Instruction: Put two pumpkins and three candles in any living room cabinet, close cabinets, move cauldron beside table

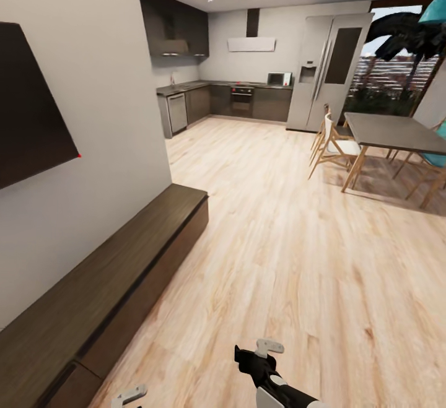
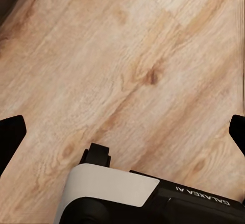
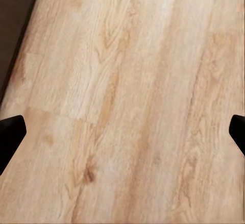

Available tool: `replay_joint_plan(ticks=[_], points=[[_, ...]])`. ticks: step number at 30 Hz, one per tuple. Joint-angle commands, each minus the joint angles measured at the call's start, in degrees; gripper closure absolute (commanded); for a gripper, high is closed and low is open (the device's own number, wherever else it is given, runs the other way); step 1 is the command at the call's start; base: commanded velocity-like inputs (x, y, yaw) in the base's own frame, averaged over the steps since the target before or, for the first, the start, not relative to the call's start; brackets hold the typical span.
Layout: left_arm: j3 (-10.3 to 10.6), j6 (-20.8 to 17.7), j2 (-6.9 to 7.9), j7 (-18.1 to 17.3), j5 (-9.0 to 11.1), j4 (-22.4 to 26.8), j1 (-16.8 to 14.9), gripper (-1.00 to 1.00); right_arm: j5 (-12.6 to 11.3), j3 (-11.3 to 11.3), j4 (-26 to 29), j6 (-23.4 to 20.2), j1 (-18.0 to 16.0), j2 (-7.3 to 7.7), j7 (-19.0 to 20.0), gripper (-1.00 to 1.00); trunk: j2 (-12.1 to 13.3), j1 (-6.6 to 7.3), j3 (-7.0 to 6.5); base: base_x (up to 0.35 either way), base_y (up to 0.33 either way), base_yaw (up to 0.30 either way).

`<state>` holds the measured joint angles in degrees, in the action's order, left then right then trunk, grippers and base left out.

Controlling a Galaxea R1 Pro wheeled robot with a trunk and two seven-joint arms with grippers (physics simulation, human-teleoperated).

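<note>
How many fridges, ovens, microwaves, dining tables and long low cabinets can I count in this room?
Fridge: 1
Oven: 1
Microwave: 1
Dining table: 1
Long low cabinet: 1
Total: 5

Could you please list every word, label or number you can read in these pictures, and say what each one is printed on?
"GALAXEA AI": white letters, seen upside down in the left wrist view, on the black casing of the robot's arm.

Microwave, oven and fridge panels: any markings are too small to read.

No other text is legible.
</note>
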<state>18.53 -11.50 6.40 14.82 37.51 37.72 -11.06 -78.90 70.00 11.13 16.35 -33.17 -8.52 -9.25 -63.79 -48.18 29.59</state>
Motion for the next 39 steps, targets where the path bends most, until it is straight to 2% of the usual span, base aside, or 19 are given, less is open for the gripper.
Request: replay_joint_plan(ticks=[1,28,39], points=[[0.5,-0.1,0.10,0.6,0.5,0.2,0.0,-1.00,-0.4,0.5,0.0,0.2,-0.1,0.00,-0.3,-1.00,0.0,0.00,0.03,0.000,0.000,-0.293],[0.6,-0.1,0.10,0.6,0.4,0.2,0.0,-1.00,-0.4,0.5,0.0,0.2,-0.1,0.08,-0.3,-1.00,0.0,0.00,-0.60,0.003,0.000,-0.293],[0.8,-0.1,0.10,0.6,0.4,0.2,0.0,-1.00,-0.4,0.5,0.0,0.2,-0.1,0.07,-0.4,-1.00,0.0,0.00,-0.86,0.172,-0.084,-0.271]])
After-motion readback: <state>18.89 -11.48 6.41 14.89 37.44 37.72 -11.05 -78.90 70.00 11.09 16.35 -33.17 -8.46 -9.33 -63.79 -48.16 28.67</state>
